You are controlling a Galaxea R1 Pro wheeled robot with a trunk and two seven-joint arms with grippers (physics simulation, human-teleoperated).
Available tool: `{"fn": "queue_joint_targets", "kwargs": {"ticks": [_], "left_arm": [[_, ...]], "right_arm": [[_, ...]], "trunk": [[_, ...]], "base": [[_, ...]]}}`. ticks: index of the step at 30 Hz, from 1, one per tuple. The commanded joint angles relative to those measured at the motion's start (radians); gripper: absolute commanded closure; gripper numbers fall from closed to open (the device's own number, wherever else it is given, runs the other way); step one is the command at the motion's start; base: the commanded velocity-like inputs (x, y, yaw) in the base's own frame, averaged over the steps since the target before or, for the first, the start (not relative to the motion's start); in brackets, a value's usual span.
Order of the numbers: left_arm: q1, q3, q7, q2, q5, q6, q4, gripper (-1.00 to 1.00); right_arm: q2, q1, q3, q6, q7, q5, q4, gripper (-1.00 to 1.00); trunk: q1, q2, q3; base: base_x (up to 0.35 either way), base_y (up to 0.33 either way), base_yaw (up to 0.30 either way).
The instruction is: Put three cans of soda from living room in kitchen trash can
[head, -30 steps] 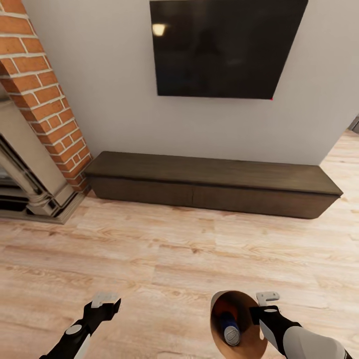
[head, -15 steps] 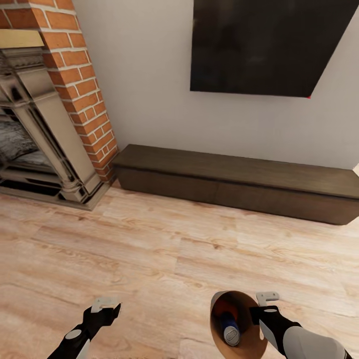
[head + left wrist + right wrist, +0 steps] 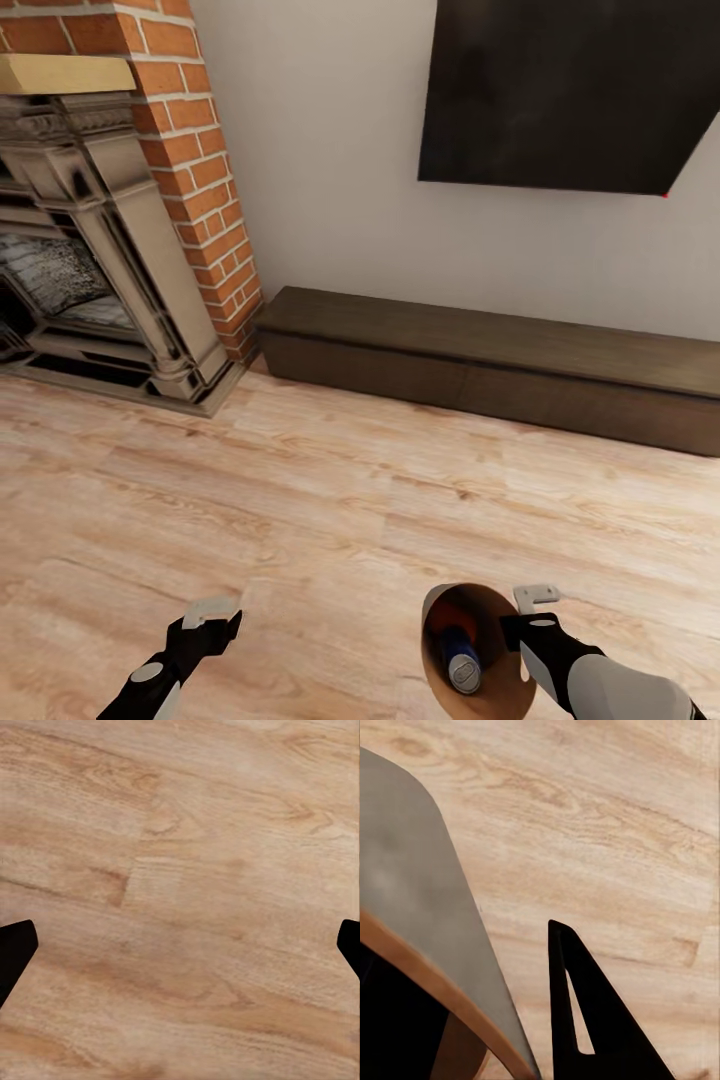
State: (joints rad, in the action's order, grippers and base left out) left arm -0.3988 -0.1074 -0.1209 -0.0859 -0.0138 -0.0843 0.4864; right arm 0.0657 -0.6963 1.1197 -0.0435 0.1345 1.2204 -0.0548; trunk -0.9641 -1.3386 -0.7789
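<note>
View panned left vs. 0.5 s ago: fireplace [image 3: 110, 240] fuller. Right end effector [image 3: 527, 612] grips trash can [image 3: 436, 660] w/ blue soda can [image 3: 463, 661]; left end effector [image 3: 212, 615] wide, empty.

Landmark is the bench [image 3: 500, 365], against the wall. TV [image 3: 570, 95] on wall above it. Fireplace [image 3: 90, 230] just left of the bench end. Floor [image 3: 330, 500] before it. Well before the bench: trash can [image 3: 440, 665] on my right gripper [image 3: 530, 615], soda can [image 3: 462, 660] inside; my left gripper [image 3: 205, 620] left of that.
</note>
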Motion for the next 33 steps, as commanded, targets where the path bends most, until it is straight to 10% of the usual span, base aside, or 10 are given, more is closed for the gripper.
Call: {"fn": "queue_joint_targets", "kwargs": {"ticks": [1,19,25,33], "left_arm": [[0.0,0.0,0.0,0.0,0.0,0.0,0.0,-1.0],[-0.001,-0.006,-0.014,-0.004,0.012,0.086,0.01,-1.0],[-0.007,-0.017,-0.03,-0.011,0.076,0.171,0.012,-1.0],[-0.005,-0.036,-0.046,-0.015,0.181,0.188,0.075,-1.0]], "right_arm": [[0.0,0.0,0.004,0.001,-0.005,-0.002,0.001,1.0],[-0.002,-0.003,0.005,0.028,-0.019,-0.002,-0.001,1.0],[-0.031,-0.025,-0.002,0.027,-0.049,0.005,-0.001,1.0],[-0.071,-0.067,-0.129,0.029,-0.146,0.008,-0.012,1.0]], "trunk": [[0.0,0.0,0.0],[0.0,0.0,0.0],[0.0,0.0,0.0],[0.0,0.0,0.0]], "base": [[0.0,0.287,0.059],[0.166,0.226,0.231],[0.251,0.162,0.257],[0.247,0.128,0.258]]}}
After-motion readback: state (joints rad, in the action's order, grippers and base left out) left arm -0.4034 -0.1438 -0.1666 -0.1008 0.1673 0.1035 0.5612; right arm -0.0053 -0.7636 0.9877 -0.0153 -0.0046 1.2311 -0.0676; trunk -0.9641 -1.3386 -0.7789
